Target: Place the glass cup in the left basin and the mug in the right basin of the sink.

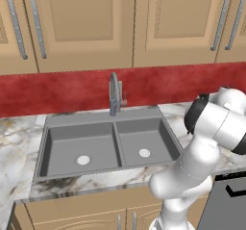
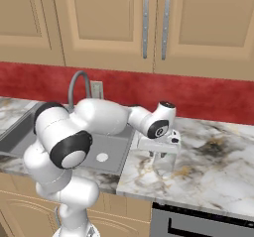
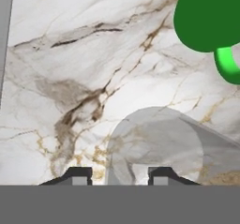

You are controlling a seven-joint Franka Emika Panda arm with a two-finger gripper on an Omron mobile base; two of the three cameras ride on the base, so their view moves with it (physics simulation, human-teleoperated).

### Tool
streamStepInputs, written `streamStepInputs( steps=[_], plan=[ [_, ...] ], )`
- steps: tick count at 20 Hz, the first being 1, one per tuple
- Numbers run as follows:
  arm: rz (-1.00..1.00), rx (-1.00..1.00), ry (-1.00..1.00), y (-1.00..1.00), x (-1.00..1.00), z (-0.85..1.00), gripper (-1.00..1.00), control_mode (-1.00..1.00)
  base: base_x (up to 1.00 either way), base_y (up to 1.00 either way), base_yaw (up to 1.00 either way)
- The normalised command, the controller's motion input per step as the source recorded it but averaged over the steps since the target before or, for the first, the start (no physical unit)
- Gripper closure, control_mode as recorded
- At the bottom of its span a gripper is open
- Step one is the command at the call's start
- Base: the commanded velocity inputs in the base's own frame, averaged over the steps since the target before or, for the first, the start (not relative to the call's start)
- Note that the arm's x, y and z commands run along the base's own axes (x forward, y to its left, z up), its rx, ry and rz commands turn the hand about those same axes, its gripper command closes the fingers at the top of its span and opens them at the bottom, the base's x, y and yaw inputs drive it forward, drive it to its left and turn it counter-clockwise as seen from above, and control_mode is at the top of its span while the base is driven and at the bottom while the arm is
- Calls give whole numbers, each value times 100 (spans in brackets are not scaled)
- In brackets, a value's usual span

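The glass cup (image 2: 164, 165) stands on the marble counter right of the sink (image 1: 103, 120). My gripper (image 2: 161, 155) hangs straight down over it. In the hand view the glass cup (image 3: 161, 145) lies just under the gripper (image 3: 120, 176), whose jaws are apart and straddle the cup's near wall. One fingertip (image 3: 79, 175) stays outside the cup with a gap to the glass. The green mug (image 3: 206, 17) stands on the counter just beyond the cup, handle to the side. The left basin (image 1: 81, 145) and right basin (image 1: 144, 140) hold nothing.
A curved faucet (image 1: 114, 94) rises behind the sink's divider. A red backsplash and wooden cabinets line the wall. A dark appliance front (image 2: 198, 221) sits below the counter on the right. My arm's elbow (image 1: 216, 123) stands beside the right basin.
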Motion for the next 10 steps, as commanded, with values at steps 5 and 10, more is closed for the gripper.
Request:
streamStepInputs(
  steps=[5,10],
  plan=[
    [0,0,-11,0,-28,-8,100,-100,0,0,0],
    [0,0,-11,4,-16,-1,100,-100,0,0,0]
  ],
)
